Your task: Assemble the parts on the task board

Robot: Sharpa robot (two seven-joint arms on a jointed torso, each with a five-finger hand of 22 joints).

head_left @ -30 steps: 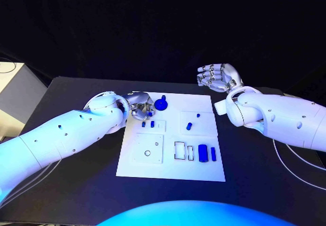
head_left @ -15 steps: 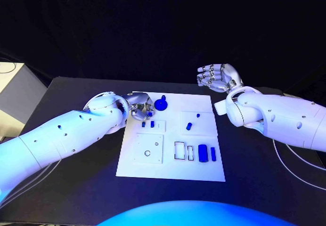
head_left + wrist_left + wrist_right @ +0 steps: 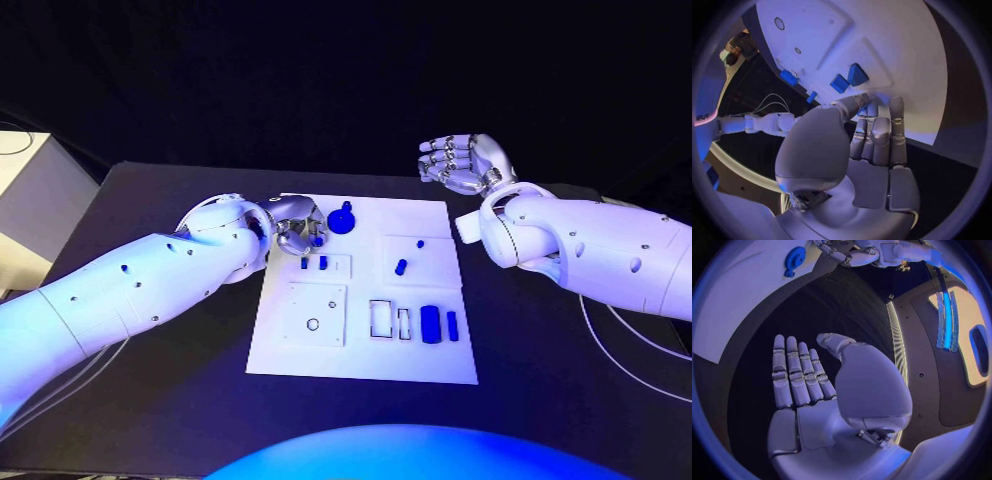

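Surface (image 3: 159,400): black, matte, seen from above with its far edge running behind the work area.

Lying directly on it:
- Task board (image 3: 361,355), a white rectangular plate, flat, near the middle of the surface, long side running away from the robot. The surface shows as a dark margin on every side of it.

Thin pale cables (image 3: 627,335) hang from the robot's right arm above the surface, well apart from the task board.

Beside the surface's left edge stands a pale box-like unit (image 3: 36,190); whether it touches the surface cannot be told.
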